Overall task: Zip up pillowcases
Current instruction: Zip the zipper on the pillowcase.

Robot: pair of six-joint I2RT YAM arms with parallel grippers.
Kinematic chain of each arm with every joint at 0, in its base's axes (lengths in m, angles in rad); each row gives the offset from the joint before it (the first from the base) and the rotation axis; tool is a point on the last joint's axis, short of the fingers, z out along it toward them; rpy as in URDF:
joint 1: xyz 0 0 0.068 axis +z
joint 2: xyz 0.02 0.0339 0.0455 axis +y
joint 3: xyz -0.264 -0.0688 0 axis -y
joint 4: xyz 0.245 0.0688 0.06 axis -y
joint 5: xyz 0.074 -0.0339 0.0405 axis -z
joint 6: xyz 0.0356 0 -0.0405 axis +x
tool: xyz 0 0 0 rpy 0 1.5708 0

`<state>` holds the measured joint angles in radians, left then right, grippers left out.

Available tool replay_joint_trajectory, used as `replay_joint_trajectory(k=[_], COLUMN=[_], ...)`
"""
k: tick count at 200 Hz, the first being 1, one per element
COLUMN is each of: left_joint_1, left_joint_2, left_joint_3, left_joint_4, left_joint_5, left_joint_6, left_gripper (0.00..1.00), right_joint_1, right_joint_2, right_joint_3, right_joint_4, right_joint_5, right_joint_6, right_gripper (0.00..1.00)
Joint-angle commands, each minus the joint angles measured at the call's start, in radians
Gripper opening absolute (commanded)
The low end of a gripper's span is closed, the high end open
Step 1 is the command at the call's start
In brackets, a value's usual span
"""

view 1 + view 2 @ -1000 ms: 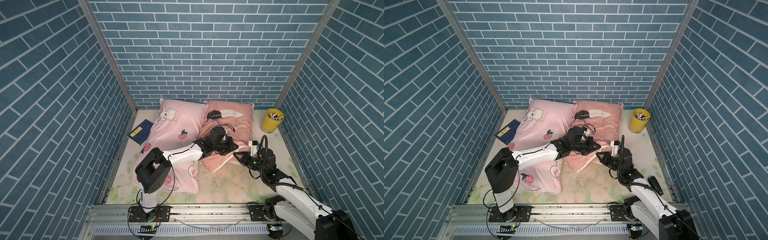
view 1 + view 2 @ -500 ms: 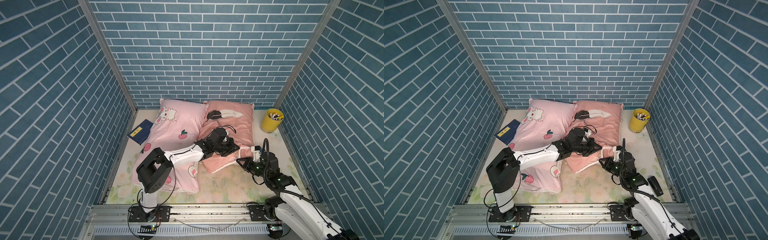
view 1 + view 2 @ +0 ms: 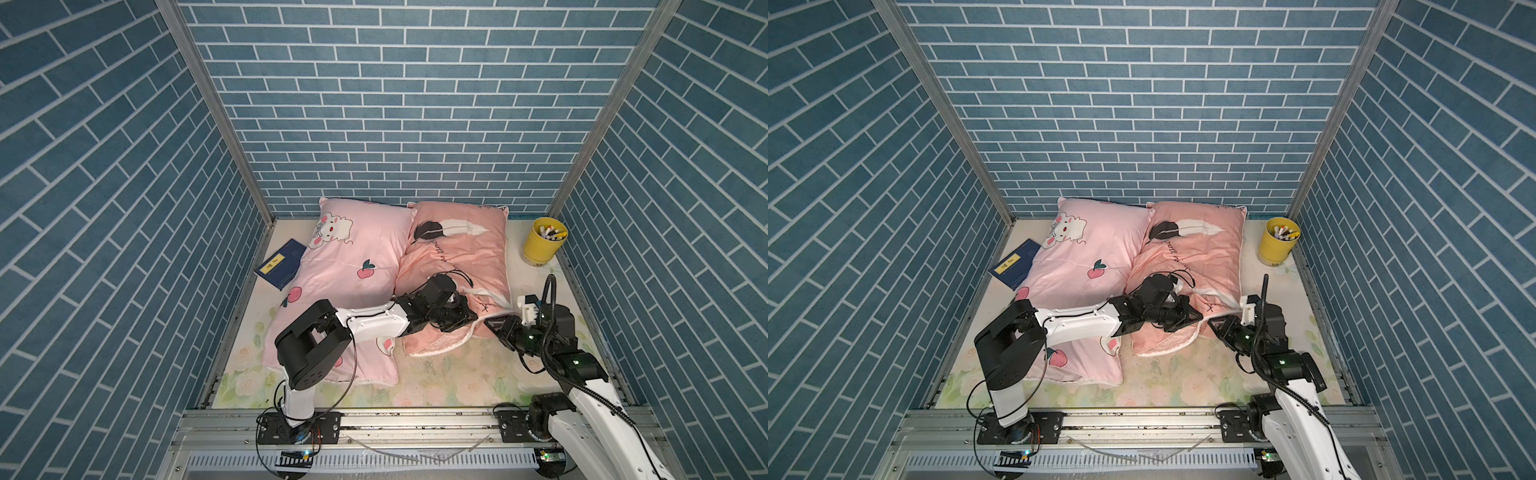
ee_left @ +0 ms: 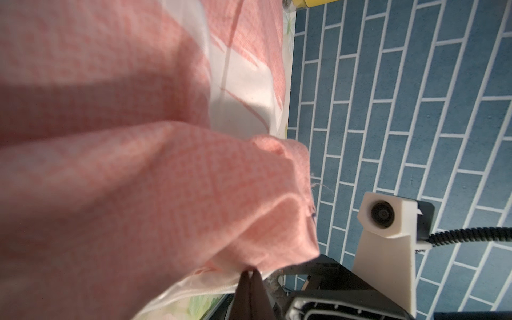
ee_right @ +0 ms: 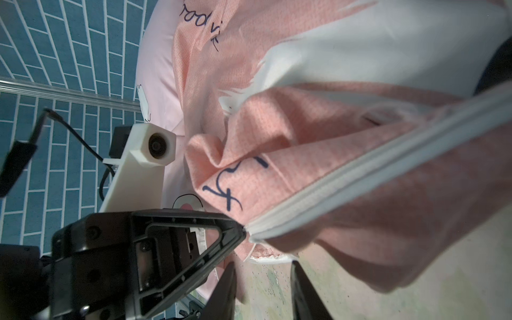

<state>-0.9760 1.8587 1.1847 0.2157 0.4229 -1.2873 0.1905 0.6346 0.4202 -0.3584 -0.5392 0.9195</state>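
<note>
In both top views the salmon pillowcase (image 3: 461,245) (image 3: 1200,249) with feathers lies at the back right, beside the pale pink bunny pillowcase (image 3: 353,266) (image 3: 1084,266). My left gripper (image 3: 469,320) (image 3: 1196,318) (image 4: 250,274) is shut, pinching the salmon pillowcase's near edge between its corners. The white zipper seam (image 5: 360,171) runs away from that pinched spot in the right wrist view. My right gripper (image 3: 492,324) (image 3: 1214,324) (image 5: 263,279) sits just right of the pinched spot, open, with only the mat between its fingers.
A yellow cup of pens (image 3: 543,241) stands at the back right corner. A blue book (image 3: 281,264) lies left of the bunny pillow. Brick-patterned walls close in three sides, and a metal rail (image 3: 415,419) runs along the front.
My right gripper's jaws have parted, and it has drawn back slightly to the right of the salmon pillowcase's pinched spot. The left gripper keeps its pinch.
</note>
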Motion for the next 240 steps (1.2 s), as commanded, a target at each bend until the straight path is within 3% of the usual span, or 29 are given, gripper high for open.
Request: replay_joint_trajectory(k=[1,93,118,142,240], left_joint_1=[-0.005,-0.032,-0.035,-0.036,-0.035], left_joint_2=[-0.033,-0.049,-0.053,-0.053,-0.138], left_joint_3=[-0.004,-0.031,-0.036,-0.038,-0.073], left_joint_4=[0.009,-0.023,-0.032,-0.032,-0.326], left_joint_5=[-0.012,-0.001,-0.003,-0.002,0.006], left_joint_6=[0.007,0.019,0.022,0.025,0.222], left_gripper=[0.00,0.00,0.00,0.00,0.00], right_joint_1=[-0.003,-0.004,-0.005,-0.005,-0.028], right_joint_2=[0.023,0.047,0.060,0.052,0.051], right_joint_3=[0.033,0.011,0.017,0.029,0.134], right_joint_4=[0.054,0.108,0.112,0.073,-0.154], right_joint_5=[-0.017,0.063,0.064,0.082,0.218], right_joint_6=[0.033,0.053,0.047,0.030,-0.089], right_gripper=[0.33,0.32,0.21,0.00,0.00])
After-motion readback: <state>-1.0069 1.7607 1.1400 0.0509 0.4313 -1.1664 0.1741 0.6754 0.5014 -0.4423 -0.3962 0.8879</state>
